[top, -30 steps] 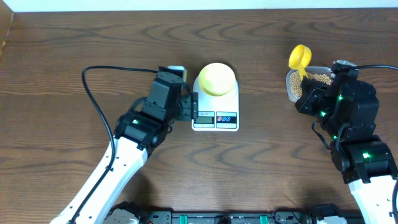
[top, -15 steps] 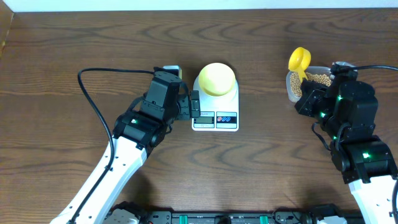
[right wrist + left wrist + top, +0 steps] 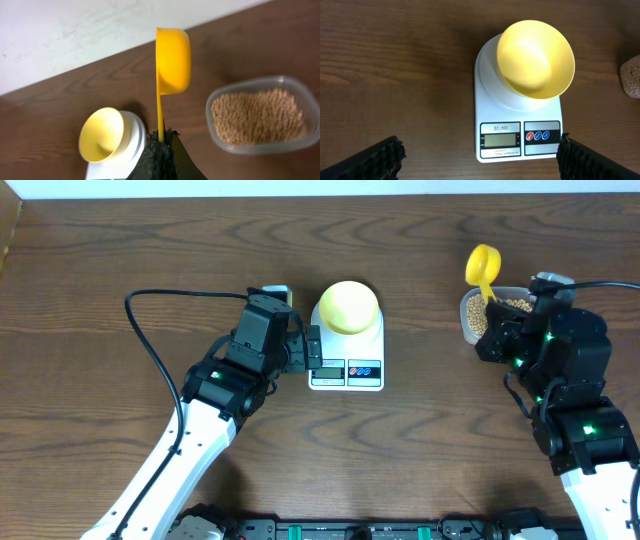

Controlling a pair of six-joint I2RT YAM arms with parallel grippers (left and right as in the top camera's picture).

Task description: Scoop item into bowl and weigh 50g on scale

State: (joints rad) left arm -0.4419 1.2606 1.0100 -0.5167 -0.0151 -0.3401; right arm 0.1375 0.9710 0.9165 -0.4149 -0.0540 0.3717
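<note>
The pale yellow bowl [image 3: 348,307] stands empty on the white scale [image 3: 375,340], whose display is blank. My left gripper [image 3: 308,350] is open just left of the scale. In the left wrist view the left gripper [image 3: 480,150] spans the front edge of the scale [image 3: 492,60] below the bowl [image 3: 535,57], holding nothing. My right gripper [image 3: 161,137] is shut on the handle of a bright yellow scoop [image 3: 172,55], held up beside the tub of beans [image 3: 255,115]. No beans show in the scoop [image 3: 483,265].
The clear plastic tub [image 3: 467,320] sits at the right, under the right arm. A black cable [image 3: 150,340] loops over the table left of the left arm. The table's far edge meets a white wall [image 3: 75,30].
My left gripper's jaws have spread wider beside the scale. The right gripper has raised the scoop slightly away from the tub.
</note>
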